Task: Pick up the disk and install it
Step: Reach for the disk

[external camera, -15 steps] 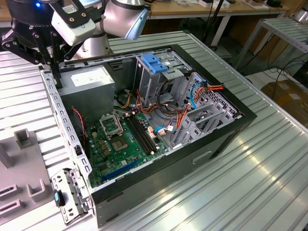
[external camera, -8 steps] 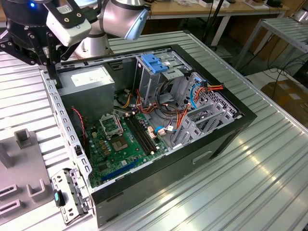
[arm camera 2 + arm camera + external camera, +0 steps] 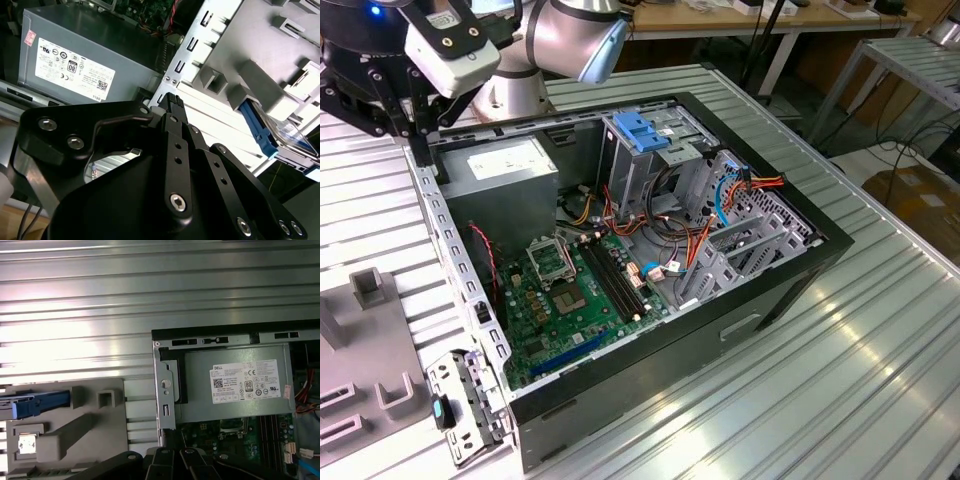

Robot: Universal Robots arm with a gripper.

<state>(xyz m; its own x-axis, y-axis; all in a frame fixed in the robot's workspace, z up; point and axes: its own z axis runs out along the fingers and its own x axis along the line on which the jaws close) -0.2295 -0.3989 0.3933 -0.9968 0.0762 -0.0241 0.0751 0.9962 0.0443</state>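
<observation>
Nearest, the gripper hangs above the table; its jaws are closed, with nothing between them. Toward the exterior view's left the disk rests on a grey fixture, blue rail pointing right toward the open computer case.

Disk: silver-grey, blue rails
Power supply: grey, white sticker
Motherboard: green
Cage latch: light blue
Table: silver, ribbed

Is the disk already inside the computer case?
No, the disk lies on the grey fixture beside the computer case, outside it.
</observation>
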